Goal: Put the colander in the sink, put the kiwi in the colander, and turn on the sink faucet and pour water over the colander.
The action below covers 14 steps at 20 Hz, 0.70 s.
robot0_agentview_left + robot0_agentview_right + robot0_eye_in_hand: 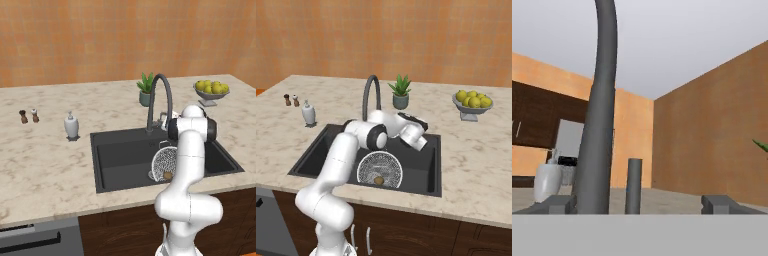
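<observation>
Hand view has the fingers spread wide, empty, the sink faucet stem and its small lever just ahead; nudging that lever squarely should start water.

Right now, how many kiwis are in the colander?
1: a single kiwi lies near the front of the colander, which sits in the sink. The arm covers part of the colander, so another could be hidden.
</observation>
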{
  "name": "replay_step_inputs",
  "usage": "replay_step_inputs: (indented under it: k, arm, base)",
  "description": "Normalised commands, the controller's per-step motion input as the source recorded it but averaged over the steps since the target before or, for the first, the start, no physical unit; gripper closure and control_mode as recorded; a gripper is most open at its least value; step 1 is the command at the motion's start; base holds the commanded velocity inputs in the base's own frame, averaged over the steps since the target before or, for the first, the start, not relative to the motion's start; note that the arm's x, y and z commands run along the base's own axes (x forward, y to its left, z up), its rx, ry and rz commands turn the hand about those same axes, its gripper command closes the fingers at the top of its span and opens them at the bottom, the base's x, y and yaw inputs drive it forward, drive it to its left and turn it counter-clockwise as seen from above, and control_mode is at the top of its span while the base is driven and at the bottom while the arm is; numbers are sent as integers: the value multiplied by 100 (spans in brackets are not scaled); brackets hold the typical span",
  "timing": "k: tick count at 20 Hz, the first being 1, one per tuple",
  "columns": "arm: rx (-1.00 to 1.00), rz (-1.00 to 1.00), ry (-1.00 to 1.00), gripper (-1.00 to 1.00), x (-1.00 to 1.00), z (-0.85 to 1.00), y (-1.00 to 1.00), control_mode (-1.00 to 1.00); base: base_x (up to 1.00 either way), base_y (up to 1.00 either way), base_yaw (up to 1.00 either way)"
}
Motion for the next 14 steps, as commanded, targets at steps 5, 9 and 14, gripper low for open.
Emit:
replay_step_inputs:
  k: [5,9,14]
  arm:
    - [0,0,0,-100,37,-11,0,-100]
    - [0,-2,0,-100,24,0,0,-100]
    - [0,-14,0,100,8,0,-2,-100]
  base:
    - [0,0,0]
    - [0,0,0]
    - [0,0,0]
